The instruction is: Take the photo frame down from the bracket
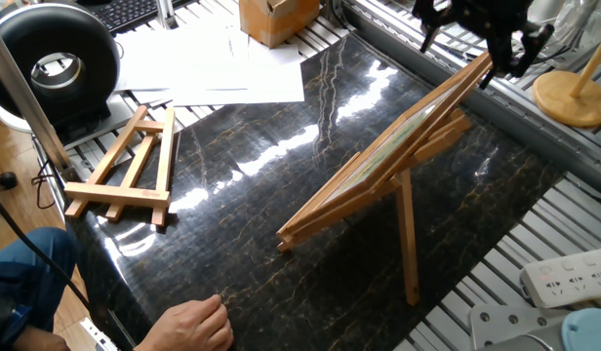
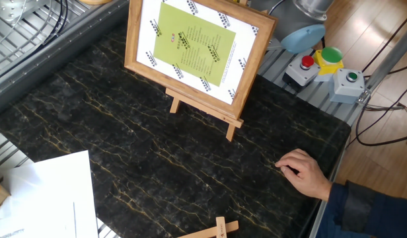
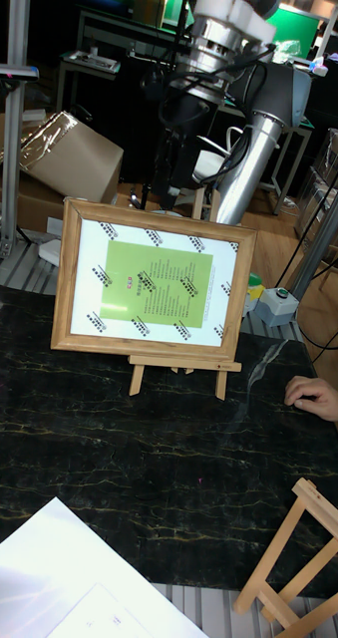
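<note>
Above the photo frame two fixed views show the claw, fingers spread.

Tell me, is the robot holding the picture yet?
No. The pincer hangs by the photo frame's top edge, holding nothing; the frame rests on the bracket.

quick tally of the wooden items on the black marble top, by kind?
Light-wood photo frame with green printed sheet: 1
Light-wood tripod easel bracket holding the frame: 1
Smaller folded slatted wooden easel lying flat: 1
Total: 3
</note>
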### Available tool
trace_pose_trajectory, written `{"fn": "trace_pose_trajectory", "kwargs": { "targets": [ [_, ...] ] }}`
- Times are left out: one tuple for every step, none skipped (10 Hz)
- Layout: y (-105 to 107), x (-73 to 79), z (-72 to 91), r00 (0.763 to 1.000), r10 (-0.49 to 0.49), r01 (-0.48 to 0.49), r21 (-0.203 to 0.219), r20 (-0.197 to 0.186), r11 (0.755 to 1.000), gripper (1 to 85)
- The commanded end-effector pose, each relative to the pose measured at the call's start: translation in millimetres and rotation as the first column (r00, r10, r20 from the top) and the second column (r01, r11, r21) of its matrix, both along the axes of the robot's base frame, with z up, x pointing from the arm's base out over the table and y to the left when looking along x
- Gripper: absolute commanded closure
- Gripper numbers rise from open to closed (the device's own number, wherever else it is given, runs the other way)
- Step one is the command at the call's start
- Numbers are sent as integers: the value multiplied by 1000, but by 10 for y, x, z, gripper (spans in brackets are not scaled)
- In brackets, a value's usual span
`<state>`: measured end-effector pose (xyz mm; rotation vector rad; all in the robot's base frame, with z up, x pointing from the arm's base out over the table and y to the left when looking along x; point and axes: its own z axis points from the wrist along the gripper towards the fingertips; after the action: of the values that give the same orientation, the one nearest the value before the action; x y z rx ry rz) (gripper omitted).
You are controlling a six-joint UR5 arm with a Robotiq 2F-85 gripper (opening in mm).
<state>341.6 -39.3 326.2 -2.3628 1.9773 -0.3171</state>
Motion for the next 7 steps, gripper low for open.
{"fn": "trace_pose_trajectory", "kwargs": {
  "targets": [
    [97, 17, -134, 1000, 5, -6, 35, 16, 999, 93],
    [111, 22, -163, 1000, 5, -6, 42, 16, 999, 93],
    [117, 23, -174, 1000, 7, -7, 45, 16, 999, 93],
    [118, 19, -180, 1000, 8, -9, 45, 16, 999, 93],
    [109, 13, -195, 1000, 10, -10, 43, 16, 999, 93],
    [117, 5, -217, 1000, 9, -10, 49, 16, 999, 93],
    [121, -2, -232, 1000, 9, -10, 52, 14, 999, 93]
  ]
}}
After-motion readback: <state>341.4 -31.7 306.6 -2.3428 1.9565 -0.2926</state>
